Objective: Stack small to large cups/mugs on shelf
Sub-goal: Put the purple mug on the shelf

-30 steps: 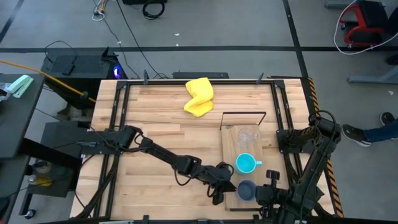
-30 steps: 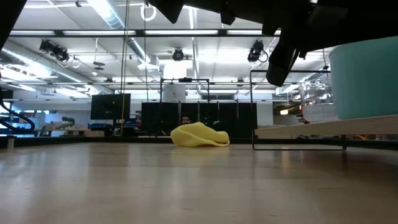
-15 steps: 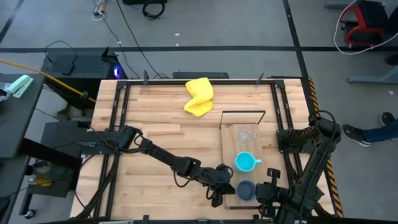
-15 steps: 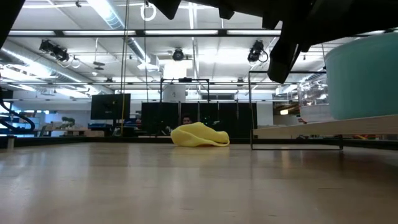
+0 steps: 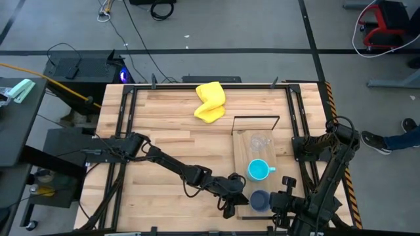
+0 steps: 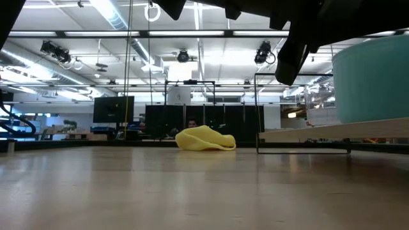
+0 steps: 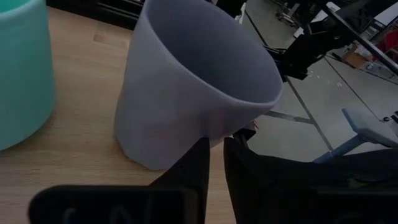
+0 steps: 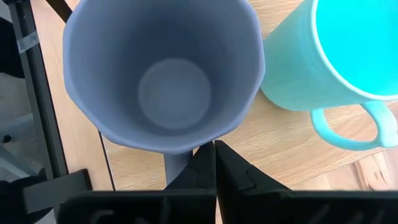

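My left gripper (image 5: 237,196) lay low at the near end of the shelf (image 5: 243,154), right against the outer side of the grey mug (image 5: 259,200). Seen from that wrist, its 2 fingers (image 7: 199,171) were drawn close, with only a narrow slit between them, and the mug's wall sat right at their tips. I could not tell whether they nipped the mug or only touched it.

My right gripper (image 5: 279,200) was on the mug's other side, at the shelf's right edge. Its jaws were together, the tips meeting just under the mug's rim. The mug's handle (image 8: 178,165) ran down beside one finger and was not between the 2. From that wrist I looked straight down into the mug, which stood upright on the board.

All 3 cups stood in a row along the shelf. The grey mug was at the near end. The cyan mug (image 5: 258,171) was just beyond it, close beside it, with its handle turned toward my right arm's side. The glass (image 5: 260,141) stood farther on, near the black wire frame (image 5: 257,118) at the far end. None of the 3 sat inside another.

The shelf rested on the right part of the table (image 5: 164,118). A crumpled yellow cloth (image 5: 210,101) lay well apart, near the far edge.
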